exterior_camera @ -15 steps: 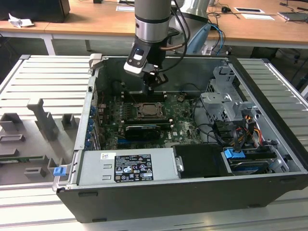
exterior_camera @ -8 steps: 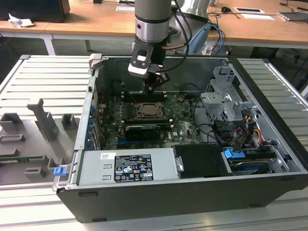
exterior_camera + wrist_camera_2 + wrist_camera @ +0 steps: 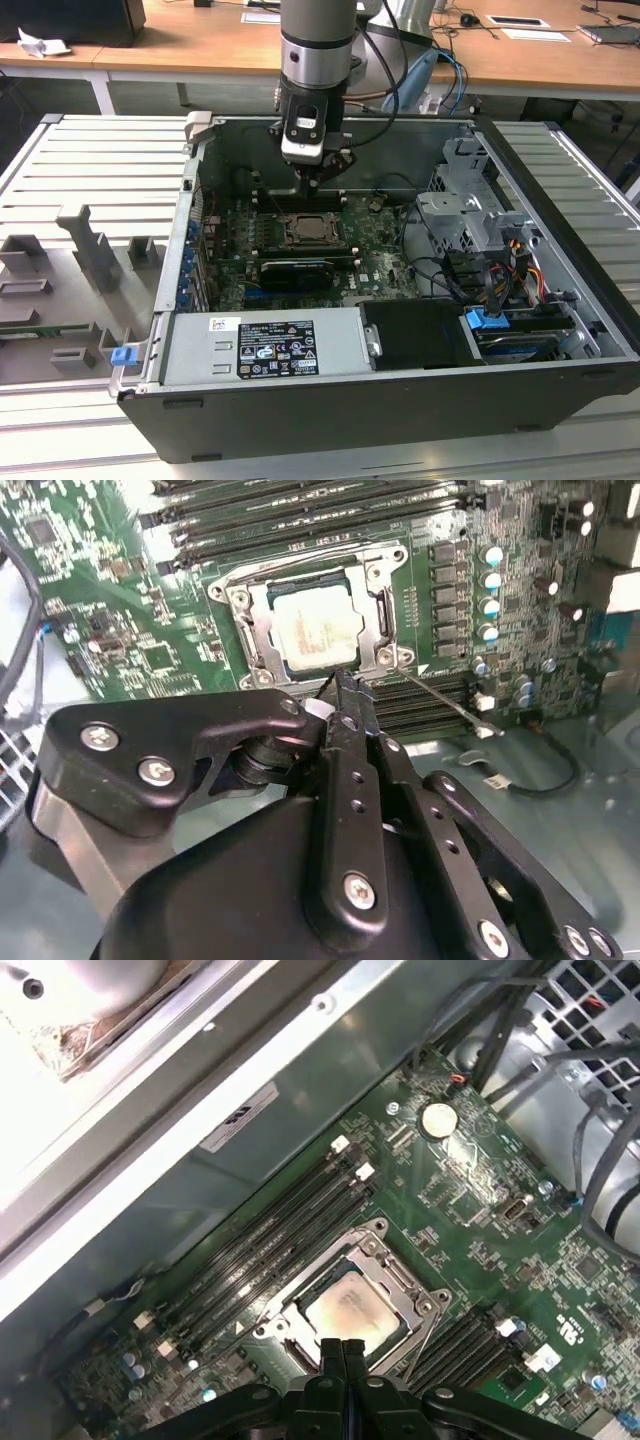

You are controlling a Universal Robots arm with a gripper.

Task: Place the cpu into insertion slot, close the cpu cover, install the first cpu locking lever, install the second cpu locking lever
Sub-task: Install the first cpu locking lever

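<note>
Silvery-grey and matte, the small flat square cpu (image 3: 315, 630) lies inside the square black-framed insertion slot (image 3: 294, 232), which sits at the middle of the exterior view, on the green printed circuit board (image 3: 130, 630). The chip's top looks faintly smudged in both wrist views. Around it the thin silver-grey stamped-metal cpu cover (image 3: 258, 630) lies flat, and the chip shows through its large square window. A slim bare steel wire lever (image 3: 435, 698) slants away from one corner of the cover, across the long narrow black memory slots (image 3: 300, 510) next to the socket.

The black jointed gripper (image 3: 343, 685), made of screw-studded links with rounded edges, hangs just above the near edge of the socket. Its two fingers (image 3: 336, 1358) are pressed together with only a thin seam between them, and nothing shows between them. I cannot tell whether the tips touch the cover or the wire lever, because the gripper's own body hides that edge of the socket.

In the exterior view the dark grey sheet-metal computer case (image 3: 400, 420) lies open on the ribbed grey metal bench (image 3: 90, 170). A plain grey power supply box (image 3: 270, 345) with a black label lies along its lower middle. Bundled cables cover the drive bay on the exterior view's right.
</note>
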